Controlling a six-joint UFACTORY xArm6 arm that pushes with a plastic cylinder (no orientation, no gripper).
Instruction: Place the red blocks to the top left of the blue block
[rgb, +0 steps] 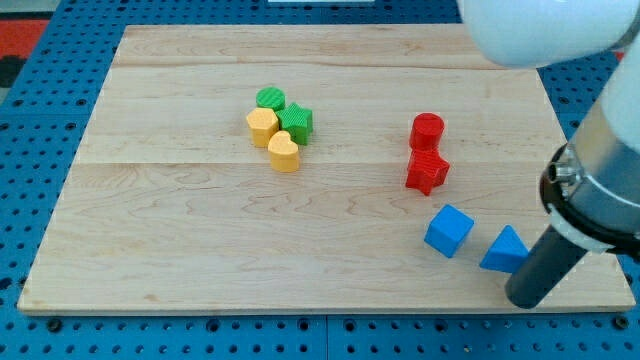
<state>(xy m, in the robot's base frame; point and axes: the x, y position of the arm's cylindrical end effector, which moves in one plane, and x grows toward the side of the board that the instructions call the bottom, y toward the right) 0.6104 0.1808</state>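
Observation:
A red cylinder (427, 131) and a red star-shaped block (427, 171) stand touching, right of the board's middle. A blue cube (448, 230) lies below and slightly right of them. A blue triangular block (505, 250) lies to the cube's right. My tip (524, 298) rests at the board's bottom right, just below and right of the blue triangle, close to it. The rod rises up to the right into the arm.
A cluster at the upper middle holds a green round block (270, 98), a green star (296, 122), a yellow hexagon (262, 126) and a yellow heart (284, 152). The wooden board (180, 230) lies on a blue pegboard. The arm's white body (540, 30) covers the top right corner.

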